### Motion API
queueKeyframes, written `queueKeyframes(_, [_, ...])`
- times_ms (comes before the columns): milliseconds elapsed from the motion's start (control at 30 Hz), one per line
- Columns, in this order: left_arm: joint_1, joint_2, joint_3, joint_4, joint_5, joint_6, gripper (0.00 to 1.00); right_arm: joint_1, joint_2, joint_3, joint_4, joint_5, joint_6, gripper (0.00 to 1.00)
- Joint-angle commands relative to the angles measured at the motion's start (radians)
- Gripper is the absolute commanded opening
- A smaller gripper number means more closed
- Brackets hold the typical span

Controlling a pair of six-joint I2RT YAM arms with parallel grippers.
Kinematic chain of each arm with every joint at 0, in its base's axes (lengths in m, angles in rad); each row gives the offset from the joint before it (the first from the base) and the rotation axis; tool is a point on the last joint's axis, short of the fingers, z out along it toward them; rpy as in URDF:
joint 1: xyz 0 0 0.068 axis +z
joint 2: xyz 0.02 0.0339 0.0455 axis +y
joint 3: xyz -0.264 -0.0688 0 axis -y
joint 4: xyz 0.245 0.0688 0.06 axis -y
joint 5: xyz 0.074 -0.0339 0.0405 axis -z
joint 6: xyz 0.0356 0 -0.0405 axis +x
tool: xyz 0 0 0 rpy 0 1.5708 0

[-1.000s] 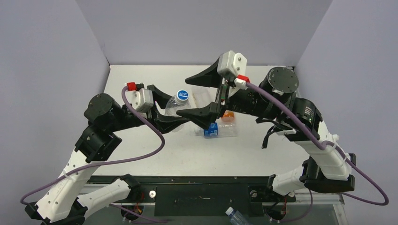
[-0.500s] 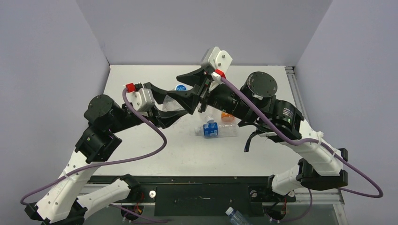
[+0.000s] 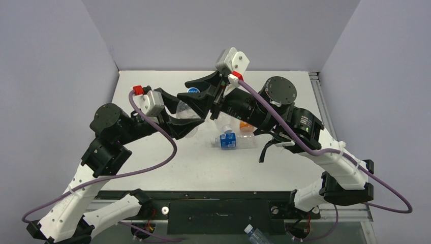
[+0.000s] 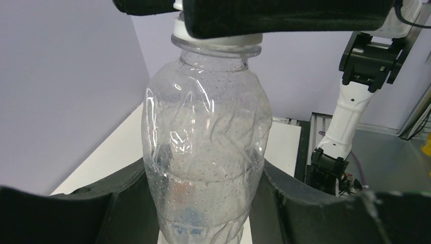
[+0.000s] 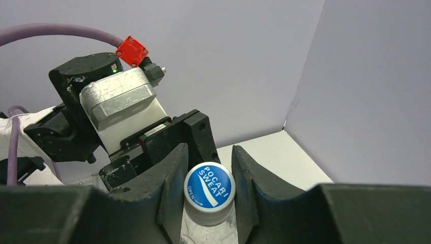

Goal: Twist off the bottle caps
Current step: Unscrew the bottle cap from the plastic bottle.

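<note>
My left gripper [image 3: 182, 121] is shut on a clear crumpled bottle [image 3: 186, 113], held up above the table's left middle. In the left wrist view that bottle [image 4: 206, 152] stands upright between the two dark fingers [image 4: 114, 206]. Its bottle cap [image 5: 209, 187] has a blue printed top and a white ridged side. My right gripper [image 5: 209, 189] is shut on this cap, one finger [image 5: 173, 190] pressed on each side. From above, the cap [image 3: 193, 92] shows only partly between the right gripper's [image 3: 197, 96] fingers.
A clear bottle with a blue label [image 3: 235, 141] lies on the white table [image 3: 152, 81], with an orange bottle [image 3: 246, 125] behind it, under my right arm. Another bottle [image 3: 256, 235] lies below the table's front edge. Grey walls enclose the table.
My right gripper has swung left from above the lying bottles to the held bottle's top and closed on its cap. The left gripper kept its hold, shifting only slightly.
</note>
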Motion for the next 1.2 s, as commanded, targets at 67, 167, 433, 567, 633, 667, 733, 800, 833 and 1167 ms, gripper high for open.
queueKeyframes(67, [-0.002, 0.008, 0.053, 0.083, 0.103, -0.168, 0.00, -0.065, -0.014, -0.002, 0.095, -0.161, 0.012, 0.00])
queueKeyframes(167, [0.001, 0.020, 0.081, 0.111, 0.213, -0.267, 0.00, -0.145, -0.024, 0.001, 0.131, -0.455, 0.125, 0.00])
queueKeyframes(433, [0.001, 0.061, 0.136, 0.114, 0.423, -0.344, 0.00, -0.199, 0.038, 0.160, 0.069, -0.952, 0.172, 0.00])
queueKeyframes(567, [-0.002, 0.073, 0.156, 0.118, 0.469, -0.361, 0.00, -0.213, -0.011, 0.021, 0.471, -1.122, 0.385, 0.00])
queueKeyframes(633, [-0.003, 0.079, 0.161, 0.120, 0.488, -0.367, 0.00, -0.218, -0.028, -0.076, 0.869, -1.175, 0.674, 0.00])
queueKeyframes(667, [-0.003, 0.081, 0.162, 0.120, 0.493, -0.369, 0.00, -0.217, -0.022, -0.082, 0.946, -1.199, 0.803, 0.00])
queueKeyframes(733, [-0.006, 0.086, 0.168, 0.120, 0.507, -0.372, 0.00, -0.210, 0.010, -0.032, 1.040, -1.229, 0.887, 0.00])
queueKeyframes(800, [-0.007, 0.088, 0.171, 0.121, 0.512, -0.372, 0.00, -0.210, 0.048, 0.008, 1.055, -1.246, 0.919, 0.00])
queueKeyframes(833, [-0.006, 0.088, 0.172, 0.119, 0.513, -0.368, 0.00, -0.221, 0.055, 0.019, 1.055, -1.247, 0.928, 0.02])
queueKeyframes(1167, [0.000, 0.059, 0.140, 0.071, 0.460, -0.203, 0.00, -0.482, -0.029, -0.025, 0.789, -1.070, 0.791, 0.81])
